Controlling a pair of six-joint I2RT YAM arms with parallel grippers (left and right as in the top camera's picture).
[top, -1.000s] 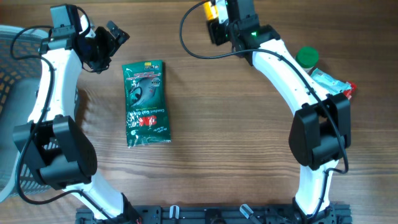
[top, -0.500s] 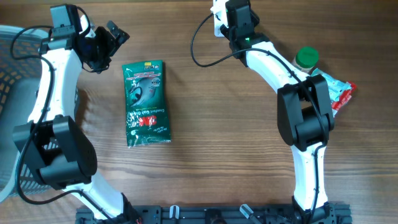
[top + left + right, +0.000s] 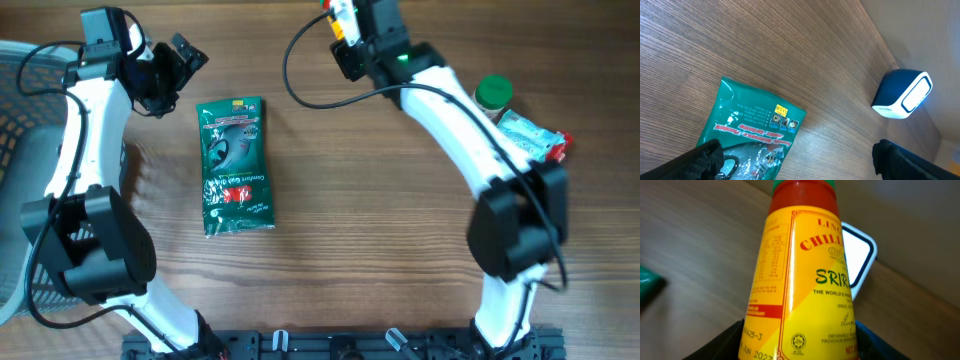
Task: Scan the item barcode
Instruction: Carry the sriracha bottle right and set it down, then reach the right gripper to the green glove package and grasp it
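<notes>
- Right jaws clenched on the sriracha bottle (image 3: 805, 280), at 12 o'clock of the tabletop (image 3: 360, 200); overhead crops it at the top edge.
- Bottle base is hidden between the jaws; label print is large enough to read but cut off at 3 o'clock.
- Scanner (image 3: 862, 255) is behind the bottle and mostly covered.
- Left jaws released and empty at 10 o'clock; in the wrist view they show only as dark blurs.
- Green packet (image 3: 235, 165) lies flat at 9 o'clock.
- Green-lid jar (image 3: 492, 93) at 2 o'clock, partly behind the right arm.
- Basket (image 3: 20, 100) is cropped at 9 o'clock.
</notes>
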